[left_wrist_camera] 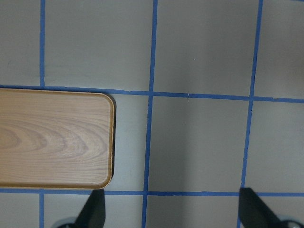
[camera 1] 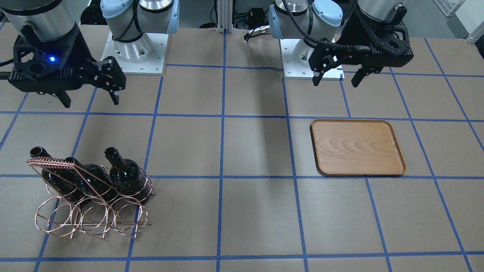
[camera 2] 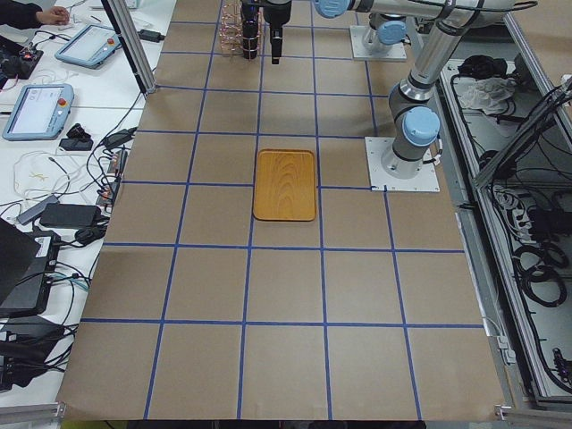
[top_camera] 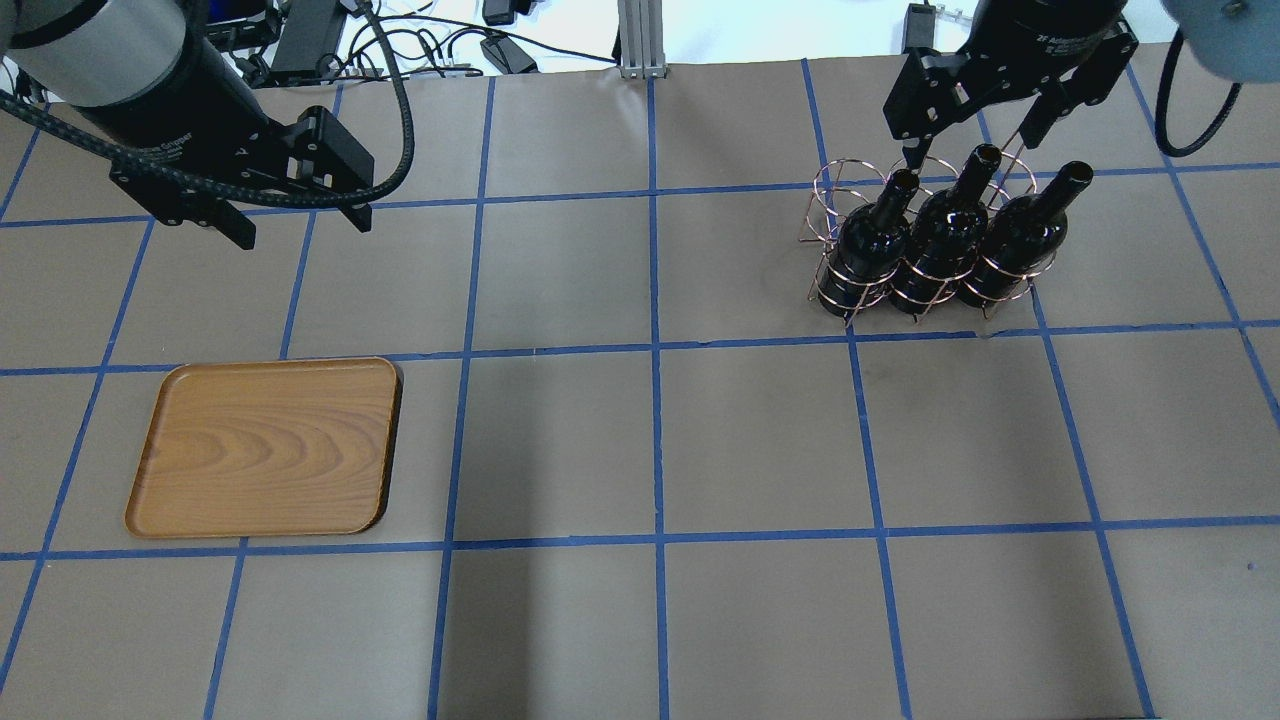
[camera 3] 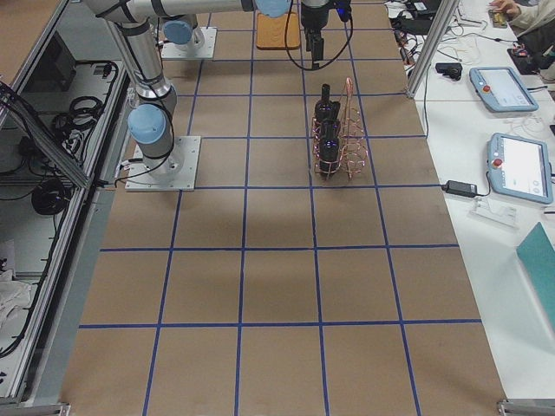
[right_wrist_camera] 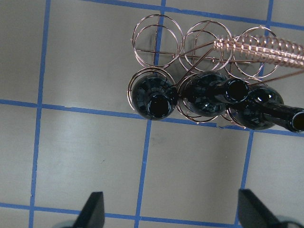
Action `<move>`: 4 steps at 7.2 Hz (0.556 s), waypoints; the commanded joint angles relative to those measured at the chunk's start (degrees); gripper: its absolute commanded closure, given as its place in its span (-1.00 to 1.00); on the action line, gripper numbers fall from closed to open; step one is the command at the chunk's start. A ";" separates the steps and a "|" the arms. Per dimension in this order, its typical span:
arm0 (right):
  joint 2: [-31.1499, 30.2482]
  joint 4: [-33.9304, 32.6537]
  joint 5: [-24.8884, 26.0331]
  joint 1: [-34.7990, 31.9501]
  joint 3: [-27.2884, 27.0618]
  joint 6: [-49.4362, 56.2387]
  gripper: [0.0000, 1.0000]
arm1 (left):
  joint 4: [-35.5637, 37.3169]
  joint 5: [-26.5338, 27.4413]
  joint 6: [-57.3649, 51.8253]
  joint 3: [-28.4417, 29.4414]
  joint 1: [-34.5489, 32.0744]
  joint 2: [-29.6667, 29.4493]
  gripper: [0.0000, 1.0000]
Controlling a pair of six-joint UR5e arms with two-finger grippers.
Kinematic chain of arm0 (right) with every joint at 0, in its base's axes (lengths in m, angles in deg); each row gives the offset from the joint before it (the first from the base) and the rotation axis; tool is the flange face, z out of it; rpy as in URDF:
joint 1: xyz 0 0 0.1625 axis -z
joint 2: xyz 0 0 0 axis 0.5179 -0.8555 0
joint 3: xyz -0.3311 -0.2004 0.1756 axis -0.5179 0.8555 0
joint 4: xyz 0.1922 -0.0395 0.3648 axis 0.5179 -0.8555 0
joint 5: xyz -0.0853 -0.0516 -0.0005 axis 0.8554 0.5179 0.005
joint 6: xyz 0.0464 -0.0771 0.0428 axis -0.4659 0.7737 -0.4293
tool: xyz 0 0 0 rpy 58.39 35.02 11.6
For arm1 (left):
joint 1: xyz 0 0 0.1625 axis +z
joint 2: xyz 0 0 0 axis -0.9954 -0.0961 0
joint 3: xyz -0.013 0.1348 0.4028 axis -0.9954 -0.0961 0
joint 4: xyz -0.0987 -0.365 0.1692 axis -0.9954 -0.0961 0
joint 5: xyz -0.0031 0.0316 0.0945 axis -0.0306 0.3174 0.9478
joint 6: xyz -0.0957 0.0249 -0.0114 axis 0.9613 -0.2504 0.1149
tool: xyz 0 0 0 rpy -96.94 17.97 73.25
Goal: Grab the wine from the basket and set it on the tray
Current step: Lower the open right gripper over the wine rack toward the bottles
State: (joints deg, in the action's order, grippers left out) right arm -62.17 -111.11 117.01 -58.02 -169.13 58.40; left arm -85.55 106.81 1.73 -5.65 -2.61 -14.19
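Three dark wine bottles (top_camera: pixel 940 230) stand upright in the copper wire basket (top_camera: pixel 838 190) on my right side of the table; they also show in the front view (camera 1: pixel 124 173). In the right wrist view the bottle mouths (right_wrist_camera: pixel 159 105) point up at the camera, beside the basket's coil handle (right_wrist_camera: pixel 259 47). My right gripper (top_camera: pixel 965 145) is open and empty, above and just behind the basket. The wooden tray (top_camera: pixel 265 445) lies empty on my left side. My left gripper (top_camera: pixel 303 230) is open and empty, hovering high near the tray; the tray (left_wrist_camera: pixel 52 137) shows in its wrist view.
The table is covered in brown paper with a blue tape grid (top_camera: pixel 655 350). The arm bases (camera 1: pixel 132 49) stand at the robot's edge. Tablets and cables (camera 2: pixel 36 107) lie on the side bench past the far table edge.
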 commanded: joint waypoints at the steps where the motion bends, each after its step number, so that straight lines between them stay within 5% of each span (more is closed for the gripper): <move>1: 0.09 -0.10 -0.01 0.09 0.00 0.09 -1.00 | 0.05 0.00 0.00 0.00 0.00 0.00 -1.00; 4: 0.79 -1.49 -1.23 3.23 -0.08 6.48 -0.99 | -0.04 0.00 0.00 0.00 0.00 0.00 -1.00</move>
State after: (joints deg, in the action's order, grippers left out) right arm -61.72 -111.64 116.51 -56.72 -169.14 61.38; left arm -85.56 106.81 1.73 -5.65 -2.61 -14.19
